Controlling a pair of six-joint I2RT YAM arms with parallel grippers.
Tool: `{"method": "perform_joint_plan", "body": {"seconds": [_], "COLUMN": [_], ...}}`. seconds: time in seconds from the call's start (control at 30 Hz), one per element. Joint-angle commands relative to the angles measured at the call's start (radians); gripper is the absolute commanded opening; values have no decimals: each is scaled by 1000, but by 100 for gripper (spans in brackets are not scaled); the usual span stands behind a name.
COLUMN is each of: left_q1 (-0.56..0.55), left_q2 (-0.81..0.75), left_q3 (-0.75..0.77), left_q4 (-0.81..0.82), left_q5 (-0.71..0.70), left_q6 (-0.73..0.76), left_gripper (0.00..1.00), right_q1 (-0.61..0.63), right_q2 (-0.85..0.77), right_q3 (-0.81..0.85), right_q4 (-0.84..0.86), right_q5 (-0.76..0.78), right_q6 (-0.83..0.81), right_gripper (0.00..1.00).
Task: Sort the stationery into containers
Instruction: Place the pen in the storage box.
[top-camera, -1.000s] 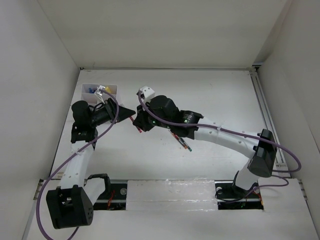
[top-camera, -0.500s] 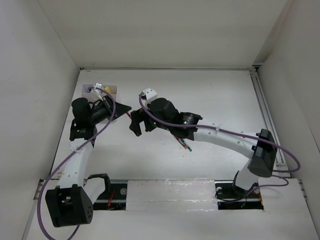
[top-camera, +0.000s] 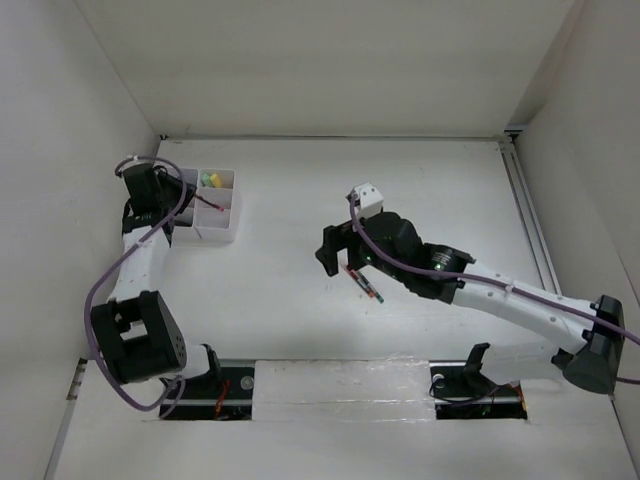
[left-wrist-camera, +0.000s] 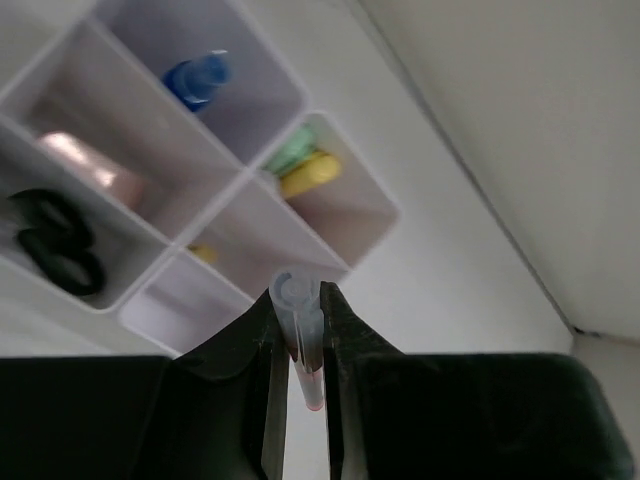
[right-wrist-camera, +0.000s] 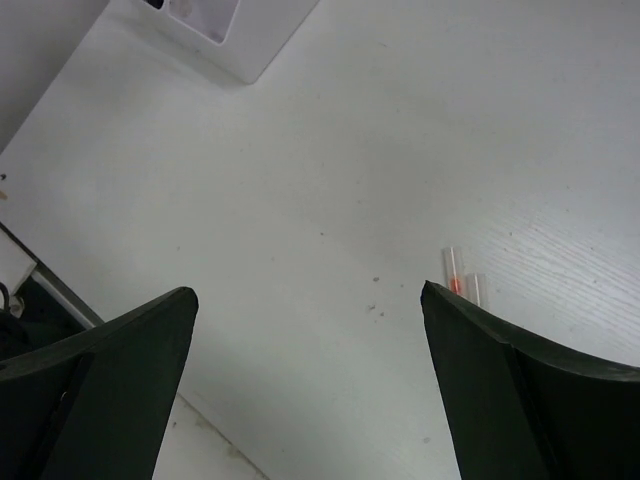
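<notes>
Pinches a clear red pen in the left claw over the white divided plastic box at ten o'clock. Holds the right claw spread wide.

White table — plain walls — rail at right.

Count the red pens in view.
3. One pen is in the left gripper, at the box; two pens lie side by side on the table below the right gripper. More may be hidden inside the box.
</notes>
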Motion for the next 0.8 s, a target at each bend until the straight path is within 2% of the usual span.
{"method": "perform_joint_plan", "body": {"seconds": [0.0,0.2,0.4,0.77], "left_q1": [26,26,13,-9], "left_q2": [19,19,-27,122], "left_q3": [33,44,-60,-74], "left_q4": [-27,2,70,100], "left_q5": [-115,-259,-353,-331], "left_q6": [-15,-38,-95,-106], "left_gripper": [0,0,0,0], "right_q1": [-12,-31,-31,-109], "right_q2": [-87,-166,-212,-252], "right_q3": [-55,-130,-168,-222], "right_q4": [11,42,51,51], "right_q5": [3,-38,-47,-70], "right_q6": [-8,-19,-28,-37], "right_gripper": [100,100,100,100]}}
